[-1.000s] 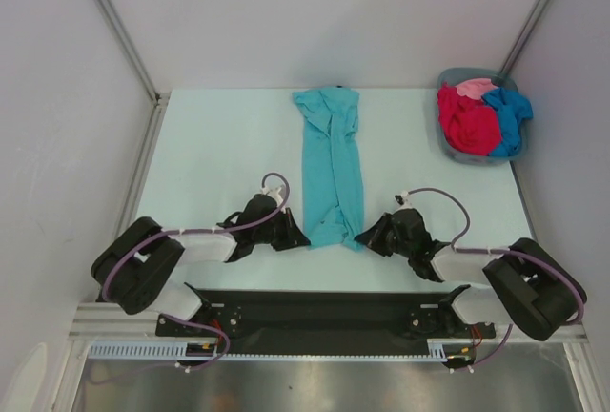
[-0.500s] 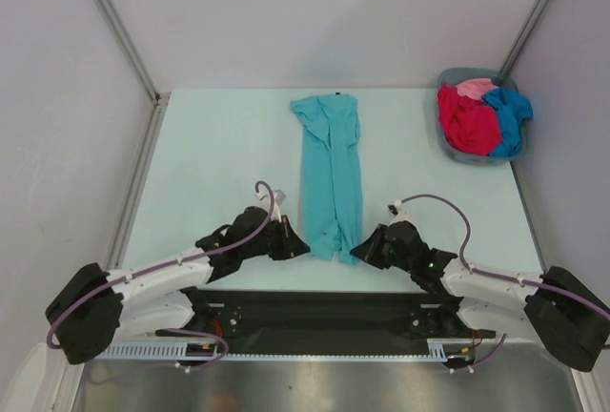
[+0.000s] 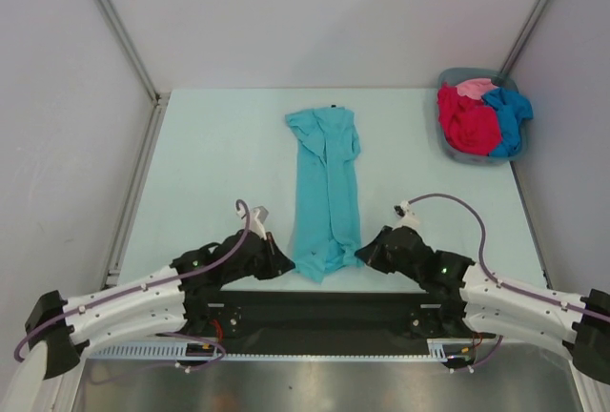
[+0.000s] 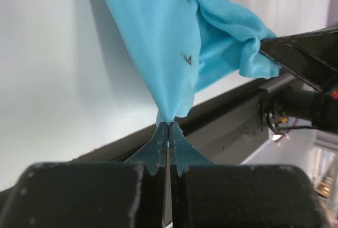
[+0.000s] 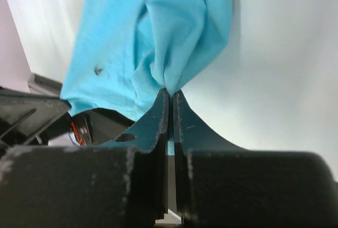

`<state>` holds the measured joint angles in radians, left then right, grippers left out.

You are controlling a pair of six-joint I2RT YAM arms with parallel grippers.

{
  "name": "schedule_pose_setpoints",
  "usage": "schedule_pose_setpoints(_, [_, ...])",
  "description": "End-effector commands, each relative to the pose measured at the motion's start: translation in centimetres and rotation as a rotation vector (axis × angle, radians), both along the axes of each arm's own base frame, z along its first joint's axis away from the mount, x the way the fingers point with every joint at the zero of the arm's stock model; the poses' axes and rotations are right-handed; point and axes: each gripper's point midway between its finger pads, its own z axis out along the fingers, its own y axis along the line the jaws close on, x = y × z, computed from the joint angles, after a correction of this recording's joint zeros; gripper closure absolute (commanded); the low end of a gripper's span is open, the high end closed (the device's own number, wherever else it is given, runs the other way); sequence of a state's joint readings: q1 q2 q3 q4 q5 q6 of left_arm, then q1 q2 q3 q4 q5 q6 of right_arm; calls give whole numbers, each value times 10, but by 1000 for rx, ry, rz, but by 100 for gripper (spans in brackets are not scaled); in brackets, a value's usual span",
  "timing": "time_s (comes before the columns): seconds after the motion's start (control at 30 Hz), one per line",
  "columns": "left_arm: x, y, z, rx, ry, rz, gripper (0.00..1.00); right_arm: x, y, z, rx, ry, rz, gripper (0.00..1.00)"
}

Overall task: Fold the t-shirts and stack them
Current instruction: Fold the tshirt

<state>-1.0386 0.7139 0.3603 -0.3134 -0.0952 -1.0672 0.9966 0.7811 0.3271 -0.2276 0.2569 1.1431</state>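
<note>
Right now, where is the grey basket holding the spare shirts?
The basket sits at the table's far right corner in the top view, right of the teal t-shirt.

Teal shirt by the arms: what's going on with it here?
Both arms grip the teal shirt, folded into a long strip on the table. The left tool is shut on its near left corner, the right tool on its near right corner. The other shirts, red, pink and blue, lie bunched in the basket at the far right.
</note>
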Motion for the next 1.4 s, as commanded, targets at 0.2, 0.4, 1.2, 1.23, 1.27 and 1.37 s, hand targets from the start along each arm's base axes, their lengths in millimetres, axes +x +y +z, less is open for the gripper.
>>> schedule_pose_setpoints(0.2, [79,-37,51,82,-151,30,100,63,11,33,-34,-82,-51,100])
schedule_pose_setpoints(0.4, [133,-23,75,100,-215,100,100,96,3,46,-40,-110,-64,100])
schedule_pose_setpoints(1.2, [297,-24,16,188,-193,175,100,249,-17,-3,-126,-80,-124,100])
schedule_pose_setpoints(1.23, [303,-27,20,183,-203,171,93,251,-16,-7,-118,-73,-117,100])
schedule_pose_setpoints(1.27, [306,-30,16,185,-199,165,86,253,-15,-11,-112,-67,-116,98])
schedule_pose_setpoints(1.37, [319,-36,4,207,-194,150,52,271,-15,-19,-98,-82,-125,71])
